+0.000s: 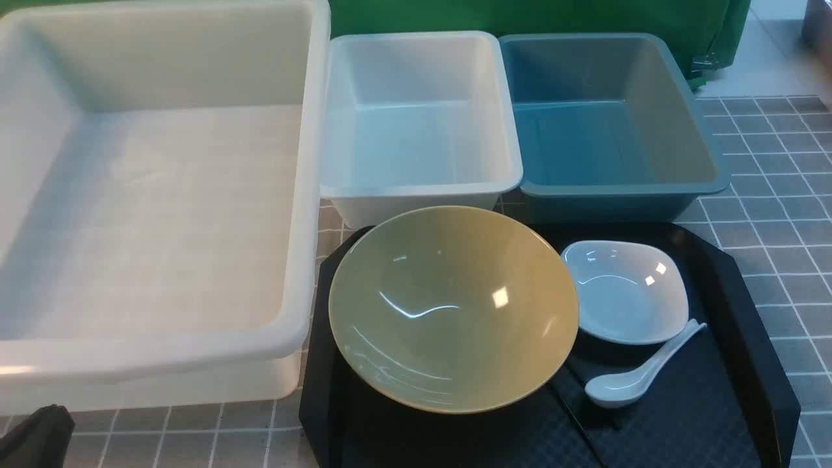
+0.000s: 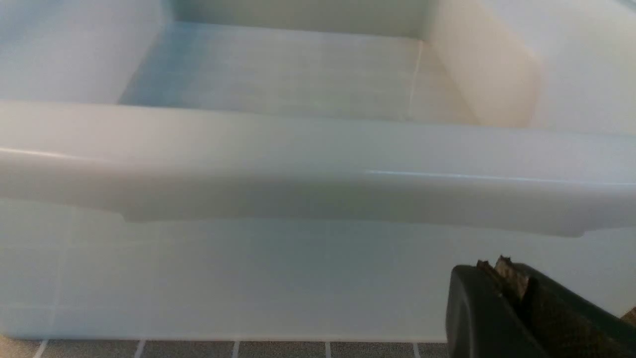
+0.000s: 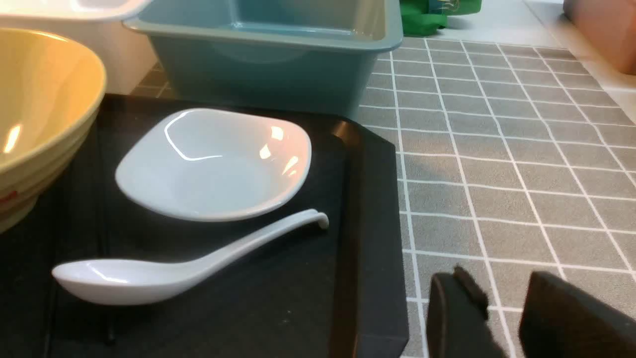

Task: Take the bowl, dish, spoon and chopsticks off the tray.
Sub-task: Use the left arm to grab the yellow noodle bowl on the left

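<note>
Grey tiled tabletop (image 3: 497, 174) lies beneath our right claw (image 3: 504, 291), parted and empty, beside the tray (image 3: 370, 223) holding the spoon (image 3: 139, 278); our left claw (image 2: 504, 273) is clenched.

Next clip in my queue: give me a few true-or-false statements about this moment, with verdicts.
1. The bowl sits on the tray. True.
2. The spoon lies inside the dish. False: it lies on the tray beside the dish.
3. The dish stands left of the bowl. False: it stands to the right.
4. The right gripper grips the spoon. False: it is open, holding nothing, beside the tray.
5. The left gripper is shut. True.
</note>
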